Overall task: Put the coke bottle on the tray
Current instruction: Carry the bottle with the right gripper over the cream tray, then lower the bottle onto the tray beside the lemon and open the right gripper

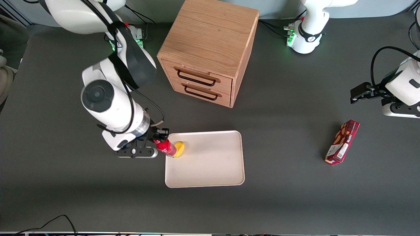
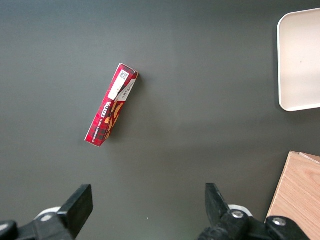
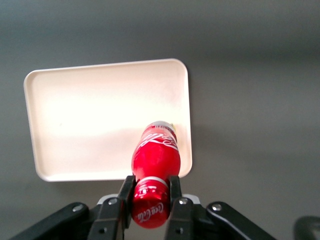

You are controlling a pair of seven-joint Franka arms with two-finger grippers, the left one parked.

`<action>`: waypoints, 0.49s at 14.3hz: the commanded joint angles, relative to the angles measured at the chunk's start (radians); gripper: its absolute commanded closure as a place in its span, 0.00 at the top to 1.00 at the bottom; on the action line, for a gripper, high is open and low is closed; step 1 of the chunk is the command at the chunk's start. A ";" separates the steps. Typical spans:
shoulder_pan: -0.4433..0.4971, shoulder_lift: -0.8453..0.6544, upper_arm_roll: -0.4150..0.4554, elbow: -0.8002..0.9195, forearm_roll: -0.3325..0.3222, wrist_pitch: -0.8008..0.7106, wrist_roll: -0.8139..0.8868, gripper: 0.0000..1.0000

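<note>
Right wrist view shows the gripper (image 3: 150, 192) clamped on the neck of the coke bottle (image 3: 155, 155), which hangs over the tray (image 3: 100, 100) edge nearest the working arm; the carry looks nearly done; next, lowering onto the tray, then release.

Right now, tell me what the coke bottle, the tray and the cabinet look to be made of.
Coke bottle, held by the gripper above the tray's edge: glossy red surface with a bright highlight, likely plastic or coated metal.
Tray: smooth matte cream, rounded moulded corners, probably plastic.
Cabinet: visible grain, looks like light wood or veneer, with dark handles.
</note>
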 commanded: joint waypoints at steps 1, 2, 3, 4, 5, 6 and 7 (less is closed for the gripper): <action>0.056 0.103 -0.052 0.123 -0.041 0.033 0.025 0.00; 0.064 0.126 -0.068 0.126 -0.043 0.064 0.026 0.00; 0.074 0.143 -0.092 0.130 -0.043 0.093 0.026 0.00; 0.088 0.154 -0.111 0.130 -0.043 0.117 0.023 0.00; 0.090 0.164 -0.115 0.130 -0.043 0.140 0.023 0.00; 0.090 0.180 -0.115 0.130 -0.043 0.167 0.023 0.00; 0.091 0.192 -0.117 0.128 -0.043 0.190 0.026 0.00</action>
